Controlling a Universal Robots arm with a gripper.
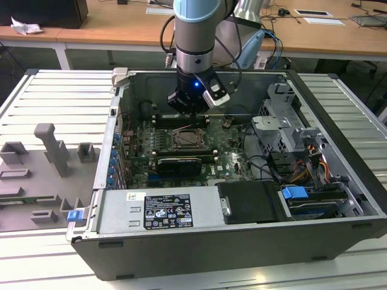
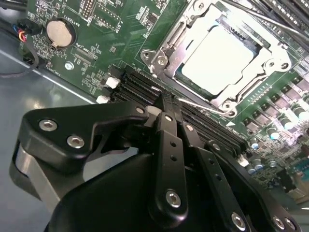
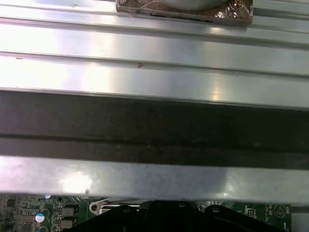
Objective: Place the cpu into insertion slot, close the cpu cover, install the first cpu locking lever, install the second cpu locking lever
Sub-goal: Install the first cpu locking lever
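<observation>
Now cpu [image 2: 217, 58] flat in insertion slot [image 2: 166, 60], gripper [image 2: 166, 104] beside.

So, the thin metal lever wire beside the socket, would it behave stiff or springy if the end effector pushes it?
Probably springy: the lever wire is a long, thin rod, so it may flex before moving. Its smooth, shiny surface might let the end effector slip off. It runs close along the cpu cover, so a sideways push would likely be stopped by that frame.
</observation>
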